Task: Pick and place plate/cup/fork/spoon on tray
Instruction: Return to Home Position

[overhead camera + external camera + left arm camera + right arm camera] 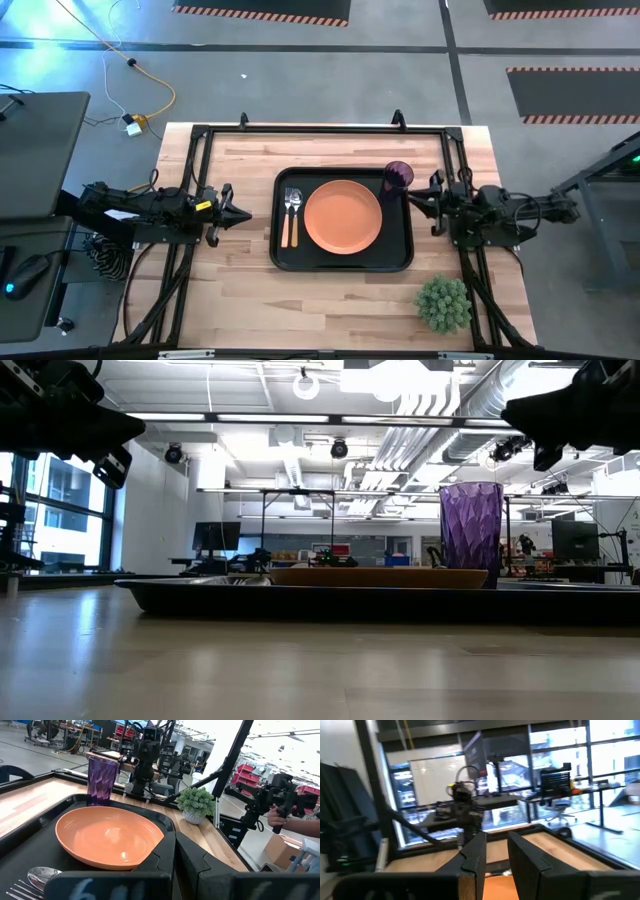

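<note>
All four pieces sit on the tray (pixel 343 262): plate (pixel 342 215) centred, cup (pixel 398 177) upright. Right gripper (pixel 414 198), jaws apart and empty, should retreat without brushing the cup; left gripper (pixel 241 214) waits closed.

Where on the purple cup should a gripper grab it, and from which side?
Grip the cup across its upper wall near the open rim, probably coming from the right gripper's side. It stands upright in the tray's corner, and the plate crowds its other side.
</note>
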